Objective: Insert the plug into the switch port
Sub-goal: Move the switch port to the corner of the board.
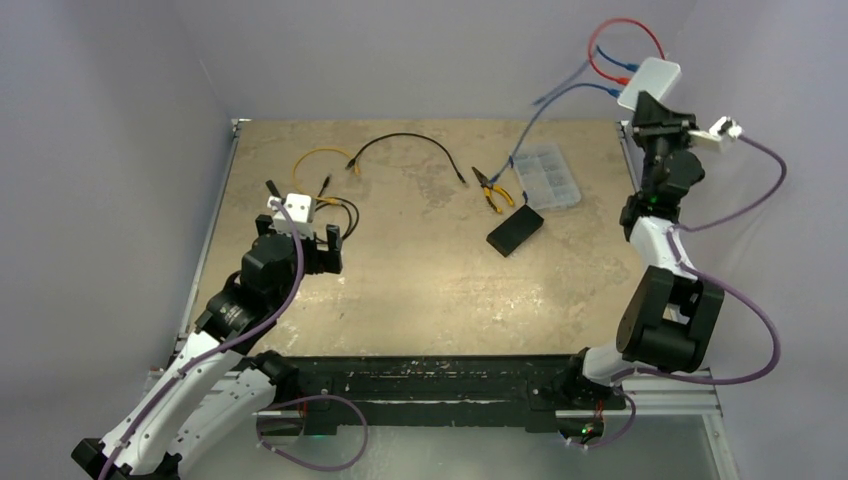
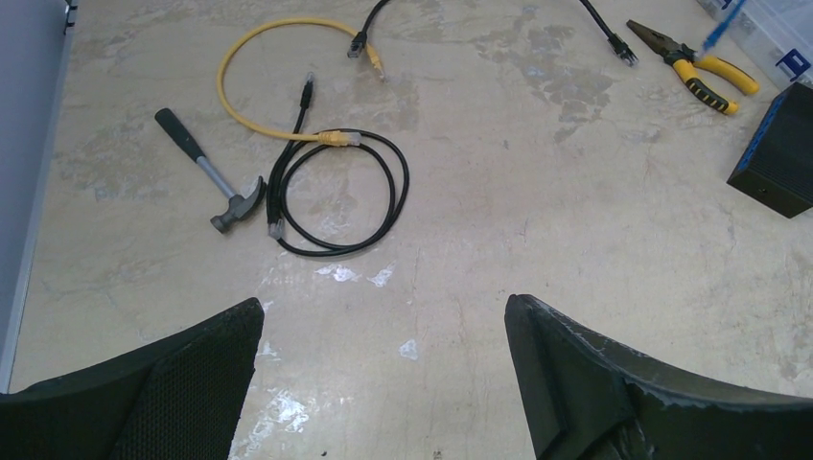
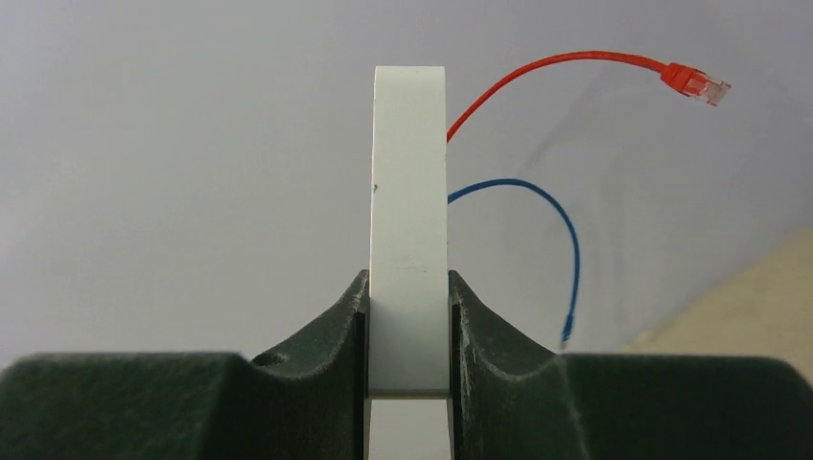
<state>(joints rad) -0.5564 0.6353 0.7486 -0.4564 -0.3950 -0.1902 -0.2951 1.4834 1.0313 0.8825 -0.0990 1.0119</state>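
Two arms are working apart: the right gripper [image 3: 407, 287] is clamping the white switch [image 1: 648, 82] edge-on, aloft beyond the worktop's [image 1: 420, 270] far right corner, while the left gripper [image 2: 383, 316] is hanging wide open and empty over the black cable [image 2: 278, 192] near the left edge. Any plug pushed in hard is risking twisting the narrowly pinched switch loose.

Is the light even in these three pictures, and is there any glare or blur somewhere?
Top external view: soft, even light on the table, hardly any shadow. Left wrist view: sharp; small bright patches ahead of the open left hand, glare or wear. Right wrist view: the white switch in the right hand is sharp, the red plug too.
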